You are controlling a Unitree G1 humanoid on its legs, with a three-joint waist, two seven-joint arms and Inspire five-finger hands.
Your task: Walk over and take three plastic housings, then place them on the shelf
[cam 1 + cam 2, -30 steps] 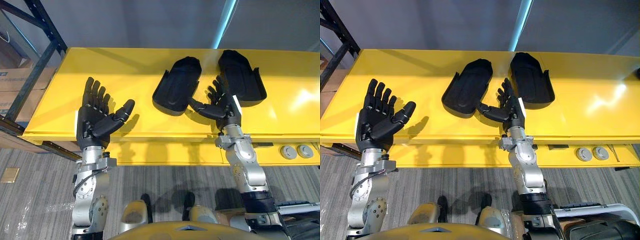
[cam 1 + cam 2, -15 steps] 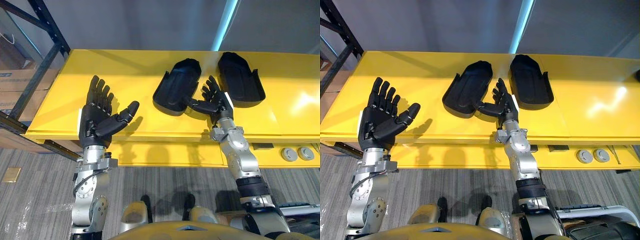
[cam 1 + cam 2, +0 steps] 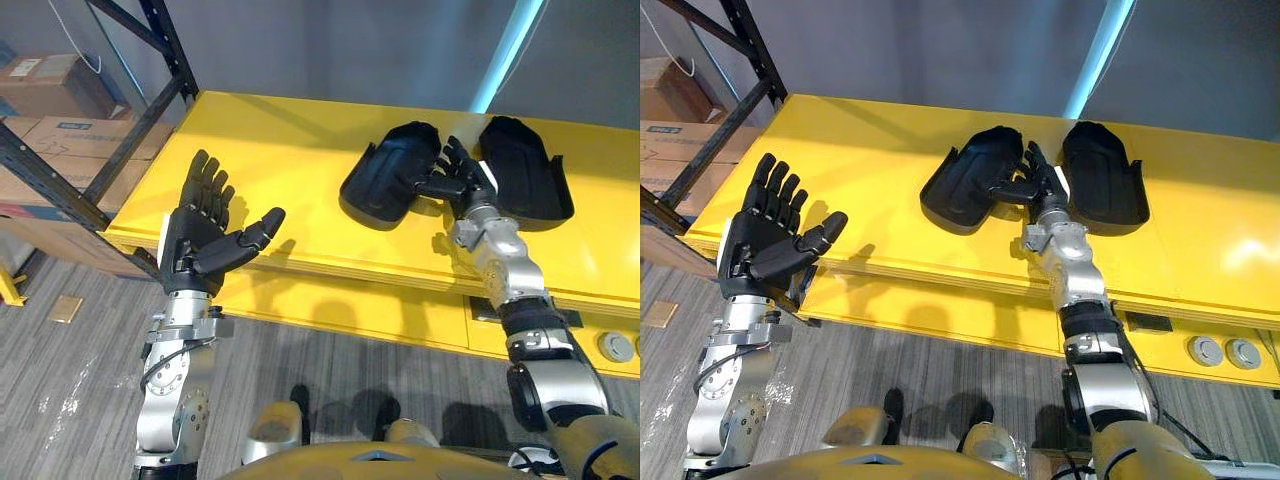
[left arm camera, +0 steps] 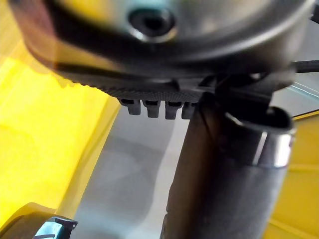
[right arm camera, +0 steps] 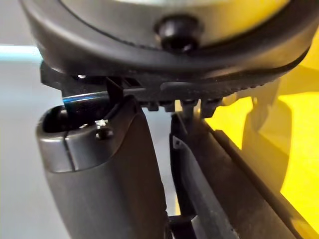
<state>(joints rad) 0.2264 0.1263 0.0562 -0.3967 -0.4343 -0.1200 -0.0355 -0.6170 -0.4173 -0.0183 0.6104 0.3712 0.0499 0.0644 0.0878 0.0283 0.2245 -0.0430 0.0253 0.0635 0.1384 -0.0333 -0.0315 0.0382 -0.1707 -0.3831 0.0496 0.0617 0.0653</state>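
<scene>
In the left eye view, the right hand [image 3: 458,178] stands between two black, shallow, moulded-plastic housings on the flat yellow desk [image 3: 280,150]. These are the left housing [image 3: 385,185] and the right housing [image 3: 530,180]. The hand's fingers are straight and its thumb lies across the left housing's side wall, not clamped on it. The left hand [image 3: 200,235] hovers palm-inward and spread, holding nothing, over the desk's near edge. A dark steel rack [image 3: 150,100] stands at the desk's left end.

The right eye view shows the same thumb-over-rim pose.

In the left wrist view there is nothing between the thumb and the straight fingers, and the desk lies beyond.

In the right wrist view a black housing wall runs just beside the thumb.

The step in hand looks like grasping a first housing. Next, thumb and fingers must close on that thin wall. The lift should then be level, since a one-sided grip could let the housing tip.
</scene>
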